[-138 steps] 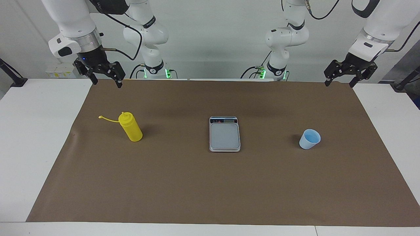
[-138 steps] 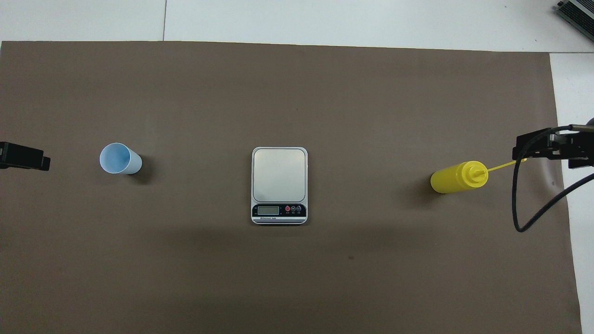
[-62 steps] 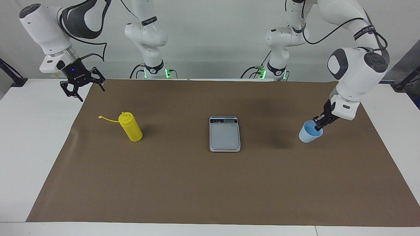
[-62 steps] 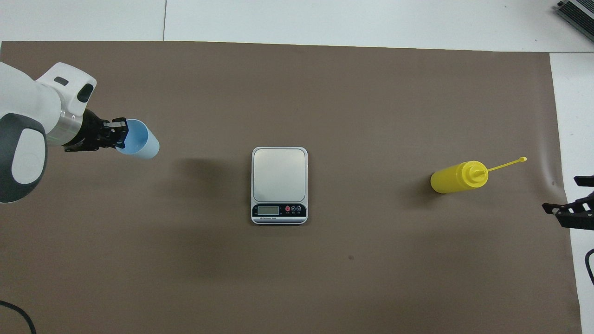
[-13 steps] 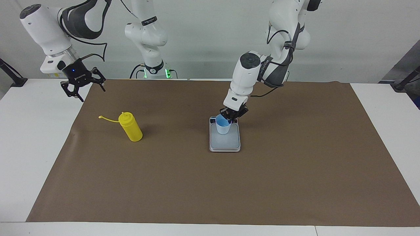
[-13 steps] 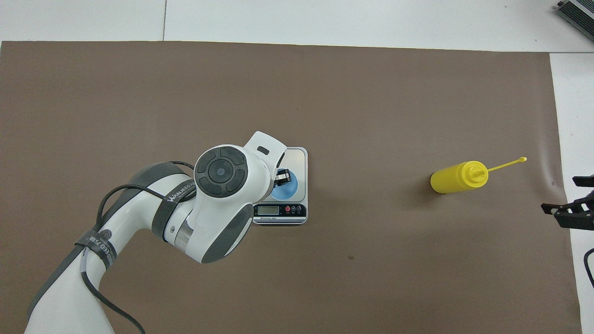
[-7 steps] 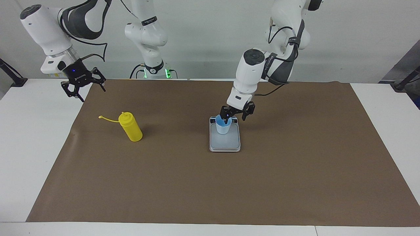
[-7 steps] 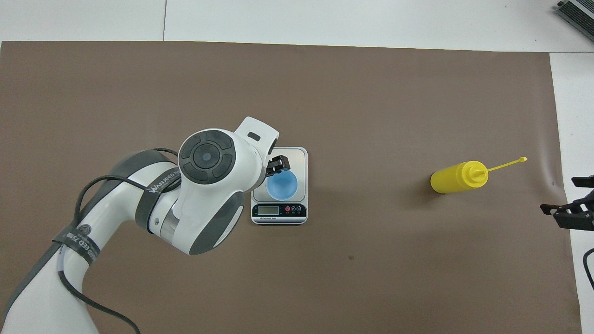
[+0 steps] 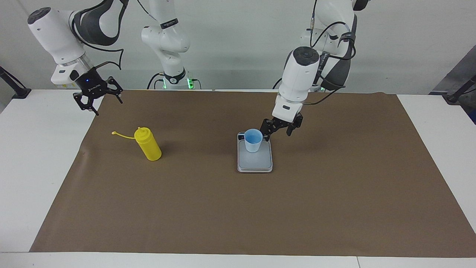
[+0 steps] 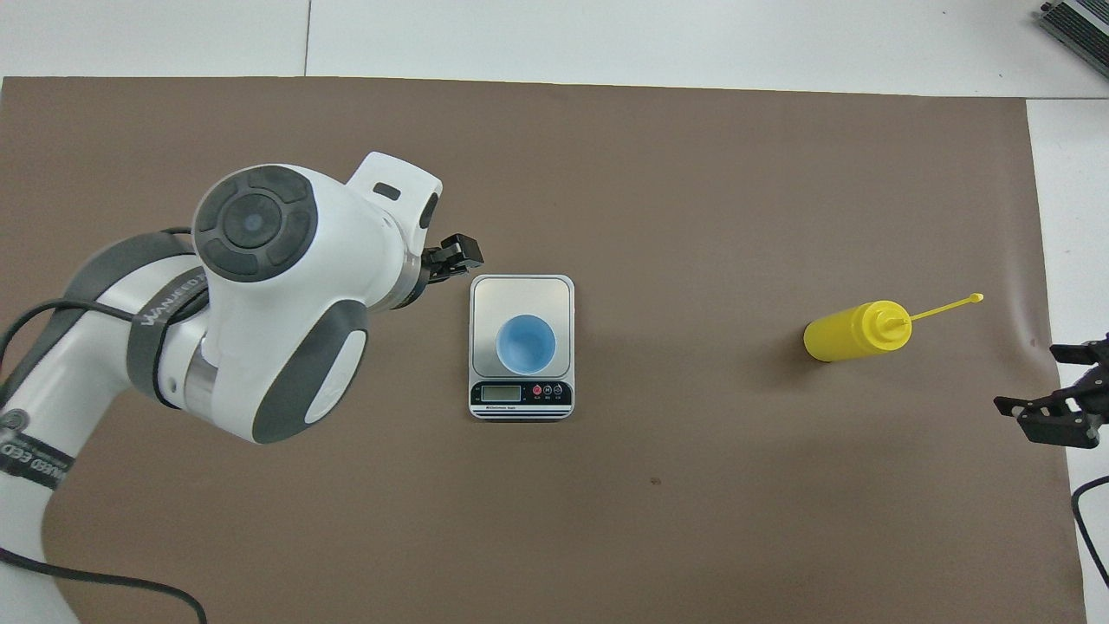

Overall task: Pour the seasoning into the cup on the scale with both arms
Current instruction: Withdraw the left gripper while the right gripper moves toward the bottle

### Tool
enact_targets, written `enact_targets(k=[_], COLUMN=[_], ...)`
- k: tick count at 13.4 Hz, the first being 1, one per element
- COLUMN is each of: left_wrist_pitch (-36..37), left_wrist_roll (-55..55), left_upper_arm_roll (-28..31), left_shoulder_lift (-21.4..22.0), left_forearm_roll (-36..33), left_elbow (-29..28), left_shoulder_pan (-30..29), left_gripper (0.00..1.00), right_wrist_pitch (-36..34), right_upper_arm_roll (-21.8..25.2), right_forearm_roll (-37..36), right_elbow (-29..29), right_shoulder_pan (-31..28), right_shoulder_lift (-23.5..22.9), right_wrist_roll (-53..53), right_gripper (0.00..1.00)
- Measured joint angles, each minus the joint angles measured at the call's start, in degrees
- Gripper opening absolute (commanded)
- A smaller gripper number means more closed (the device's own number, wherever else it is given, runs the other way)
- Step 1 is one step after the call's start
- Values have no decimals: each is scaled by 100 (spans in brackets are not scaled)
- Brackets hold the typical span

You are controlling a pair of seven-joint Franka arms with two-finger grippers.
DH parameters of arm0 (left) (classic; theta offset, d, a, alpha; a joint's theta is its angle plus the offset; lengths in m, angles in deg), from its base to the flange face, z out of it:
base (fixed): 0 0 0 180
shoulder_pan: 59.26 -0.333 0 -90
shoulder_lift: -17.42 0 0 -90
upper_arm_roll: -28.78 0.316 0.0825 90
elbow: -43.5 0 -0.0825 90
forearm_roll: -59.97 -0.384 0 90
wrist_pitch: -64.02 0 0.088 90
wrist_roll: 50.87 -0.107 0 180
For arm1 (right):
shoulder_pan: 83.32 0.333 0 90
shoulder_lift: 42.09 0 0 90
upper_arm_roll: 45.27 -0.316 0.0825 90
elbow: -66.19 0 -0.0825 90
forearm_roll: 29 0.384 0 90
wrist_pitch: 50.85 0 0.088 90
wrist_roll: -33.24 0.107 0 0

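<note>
From the camera that faces the robots, the blue cup (image 9: 253, 140) stands upright on the scale (image 9: 254, 158). It sits on the part of the scale that is nearer to the robots, close to the dark strip with the little screen. The scale lies flat in the middle of the brown mat (image 9: 334, 208). The left gripper (image 9: 277, 131) hangs in the air just beside the cup, toward the left arm's end of the table. Its jaws are wide open and hold nothing. It does not touch the cup. The yellow bottle (image 9: 148, 144) stands on the mat well apart from the scale, toward the right arm's end of the table. Its thin cap string (image 9: 122, 135) sticks out to the side. The right gripper (image 9: 97, 97) waits up in the air over the edge of the mat, at the right arm's end. Its jaws are open and empty too.

From the camera high above, the cup (image 10: 525, 343) shows as a blue ring, and it sits on the silver plate of the scale (image 10: 521, 297). The little screen of the scale is on the edge nearer to the robots. The big white left arm fills much of this view, and only the black tip of the left gripper (image 10: 453, 256) peeks out, just beside a corner of the scale. The bottle (image 10: 856, 330) stands alone on the mat (image 10: 693, 520). The right gripper (image 10: 1059, 400) shows at the edge of the view, near the mat's border.
</note>
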Motion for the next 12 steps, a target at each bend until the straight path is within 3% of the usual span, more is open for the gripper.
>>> enact_targets(k=[4, 7, 12], left_wrist_pitch=[747, 1317, 1757], left_wrist_roll=[-1115, -2304, -3868], left_upper_arm_roll=[18, 39, 68], left_shoulder_lift=[516, 887, 1118], left_forearm_roll=[0, 32, 56], left_elbow=[3, 1, 12], left_shoulder_pan=[-630, -1286, -2031], left_gripper=[100, 100, 100], right_wrist_pitch=[395, 651, 1024], right_upper_arm_roll=[16, 58, 86], right_forearm_roll=[419, 1136, 2041], right_elbow=[380, 743, 1053], right_shoulder_pan=[-10, -144, -170], right_shoulder_lift=[35, 30, -131], right_wrist_roll=[-763, -1636, -2560], right_gripper=[100, 100, 100])
